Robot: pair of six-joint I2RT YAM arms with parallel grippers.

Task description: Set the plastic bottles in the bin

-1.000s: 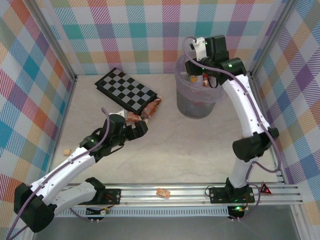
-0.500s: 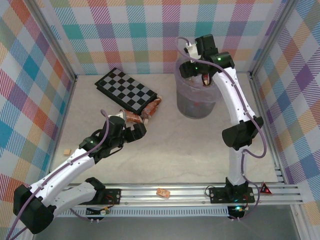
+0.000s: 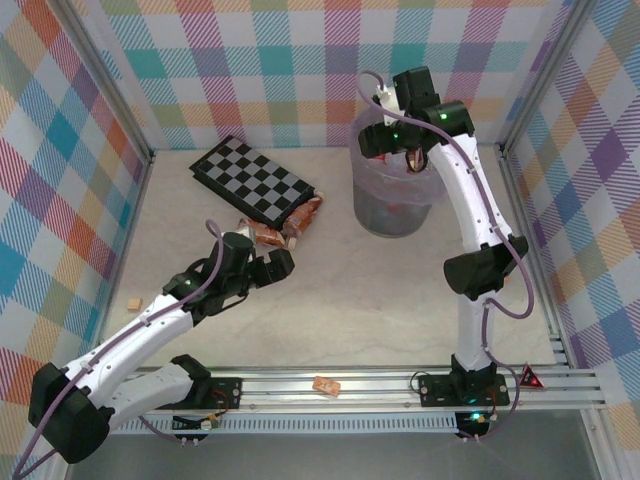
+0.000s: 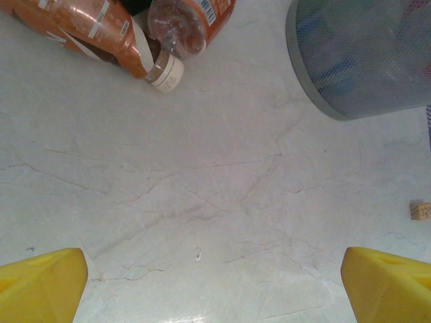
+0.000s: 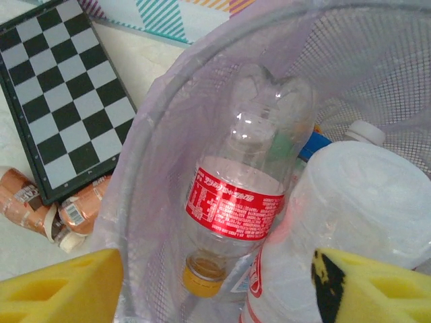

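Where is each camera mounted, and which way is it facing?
Top external: above and behind, looking down on the table; left arm and right arm show.
Left wrist: low over the table, facing two orange-label bottles and the bin; left fingers at the bottom corners.
Right wrist: over the bin, looking in at a red-label bottle; right fingers at bottom corners.
Both wrist views share the bin and orange-label bottles.

The bin (image 3: 390, 210) is standing at the far right of the bench (image 3: 380, 290), with plastic bottles (image 5: 236, 208) lying inside it. Left of the bin a checkerboard (image 3: 252, 180) is lying flat. Loose bottles (image 3: 285, 228) are lying between the two. The right pincer (image 5: 212, 286) is hanging over the bin's mouth. The left pincer (image 3: 278, 265) is hovering nearer and left of the bin. A cube (image 3: 131, 302) is sitting far left of the bin.
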